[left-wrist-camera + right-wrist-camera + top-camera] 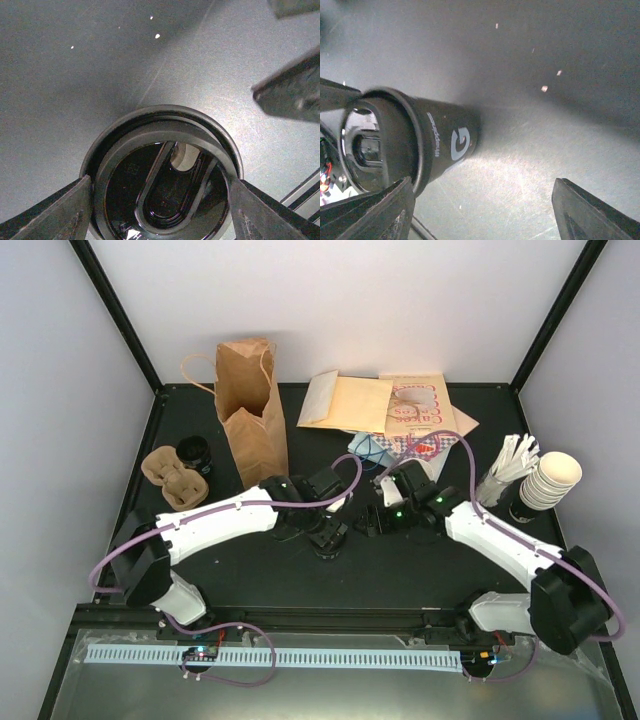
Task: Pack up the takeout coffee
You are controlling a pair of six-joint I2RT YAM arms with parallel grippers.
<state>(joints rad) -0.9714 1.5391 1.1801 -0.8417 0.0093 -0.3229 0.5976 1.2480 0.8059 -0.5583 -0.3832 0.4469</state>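
Observation:
The takeout coffee (445, 140) is a black paper cup with a white logo and a black lid (125, 170). It stands upright on the dark table, mid-front. My left gripper (160, 185) comes down over it, and both fingers touch the lid's rim on opposite sides. From above, the left gripper (328, 532) hides part of the cup. My right gripper (484, 185) stands open just right of the cup with only bare table between its fingers. Its left finger (380, 210) is close beside the cup's lid. In the top view the right gripper (380, 518) faces the left one.
A brown paper bag (250, 410) stands open at the back left. Beside it a cardboard cup carrier (165, 478) holds another black cup (195, 453). Envelopes and printed paper (350, 400) lie at the back. Stacked cream cups (553, 480) and white sticks (512, 462) stand at the right.

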